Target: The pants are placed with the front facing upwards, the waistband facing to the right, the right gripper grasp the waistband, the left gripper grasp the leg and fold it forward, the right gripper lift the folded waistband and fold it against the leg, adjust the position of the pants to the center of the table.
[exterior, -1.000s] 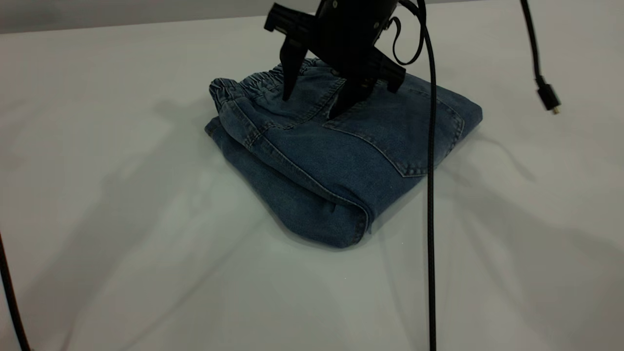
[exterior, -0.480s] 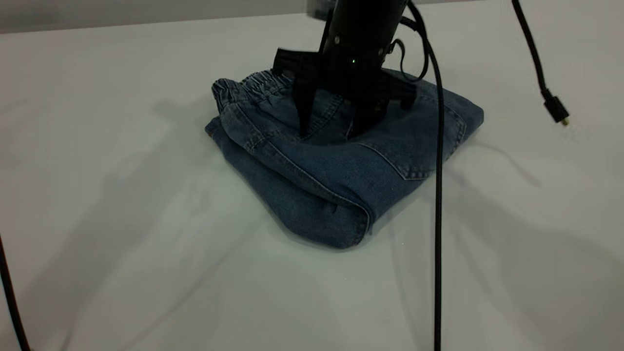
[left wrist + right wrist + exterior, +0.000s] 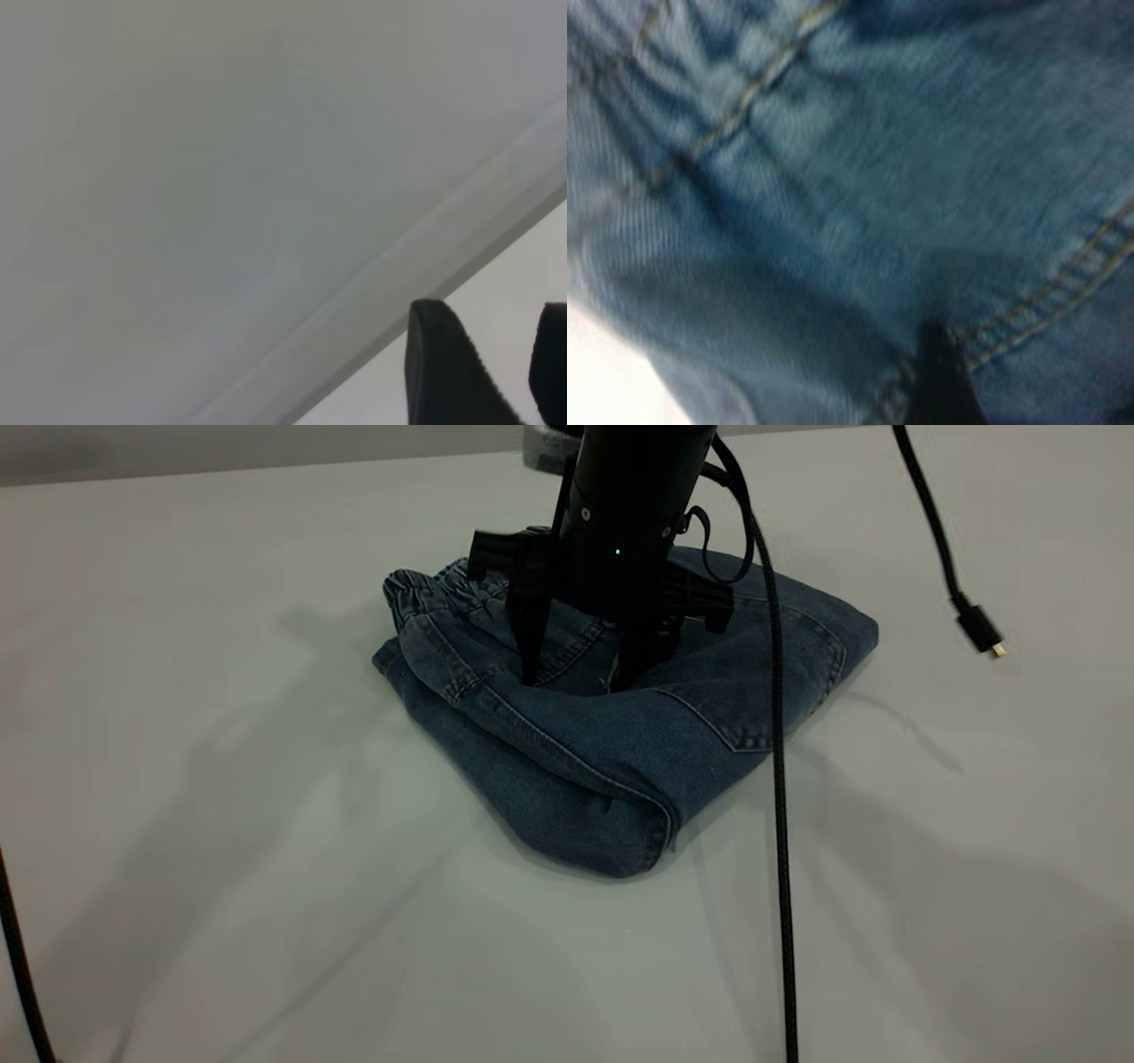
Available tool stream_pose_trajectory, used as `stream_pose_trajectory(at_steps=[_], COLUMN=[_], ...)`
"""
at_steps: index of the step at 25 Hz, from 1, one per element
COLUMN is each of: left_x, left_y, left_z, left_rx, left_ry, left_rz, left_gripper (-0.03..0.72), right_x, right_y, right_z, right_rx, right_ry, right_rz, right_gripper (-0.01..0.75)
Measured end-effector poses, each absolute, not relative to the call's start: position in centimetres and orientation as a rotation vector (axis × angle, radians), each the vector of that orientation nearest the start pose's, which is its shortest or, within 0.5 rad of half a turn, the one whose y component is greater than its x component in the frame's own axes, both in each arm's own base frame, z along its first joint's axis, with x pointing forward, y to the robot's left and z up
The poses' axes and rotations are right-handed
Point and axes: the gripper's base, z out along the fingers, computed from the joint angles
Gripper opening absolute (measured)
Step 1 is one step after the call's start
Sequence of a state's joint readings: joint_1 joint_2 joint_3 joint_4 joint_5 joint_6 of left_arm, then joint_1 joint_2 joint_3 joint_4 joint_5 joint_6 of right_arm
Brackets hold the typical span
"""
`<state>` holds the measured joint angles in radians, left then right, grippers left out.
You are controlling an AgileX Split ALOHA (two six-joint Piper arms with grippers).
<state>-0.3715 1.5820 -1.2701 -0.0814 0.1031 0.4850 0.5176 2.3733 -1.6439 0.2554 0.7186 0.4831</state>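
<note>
Blue denim pants (image 3: 620,753) on smooth matt white table (image 3: 221,824)

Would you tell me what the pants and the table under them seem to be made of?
The pants look like blue denim: a woven, slightly faded surface with tan stitched seams and a gathered waistband. The table looks like a smooth, matte white to pale grey sheet; whether laminate or plastic is unclear.

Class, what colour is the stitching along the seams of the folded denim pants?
Tan stitching on the folded blue denim pants, clearest in the right wrist view.
</note>
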Motion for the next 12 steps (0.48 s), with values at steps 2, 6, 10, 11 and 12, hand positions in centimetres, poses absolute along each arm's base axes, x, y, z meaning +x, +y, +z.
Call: stream_pose_trajectory(at_steps=[2, 6, 10, 11, 12], left_x=[35.1, 35.1, 35.1, 35.1, 35.1], left_y=[-13.8, -13.8, -13.8, -13.8, -13.8], left_z=[34.1, 34.1, 34.1, 34.1, 34.1], left_rx=[0.723, 0.723, 0.722, 0.721, 0.721], left_ry=[1.755, 1.754, 1.753, 1.752, 1.752], left_rz=[0.014, 0.014, 0.014, 0.014, 0.014], left_gripper=[0.263, 0.263, 0.263, 0.263, 0.263], right_x=[39.3, 39.0, 38.7, 38.6, 38.4], right_y=[24.3, 24.1, 23.8, 23.9, 24.0], right_z=[7.1, 7.0, 7.0, 6.9, 6.9], right_rx=[0.143, 0.026, -0.127, -0.172, -0.225], right_ry=[3.035, 3.070, 3.094, 3.100, 3.102], right_rz=[0.385, 0.344, 0.298, 0.287, 0.276], right_gripper=[0.409, 0.409, 0.409, 0.409, 0.409])
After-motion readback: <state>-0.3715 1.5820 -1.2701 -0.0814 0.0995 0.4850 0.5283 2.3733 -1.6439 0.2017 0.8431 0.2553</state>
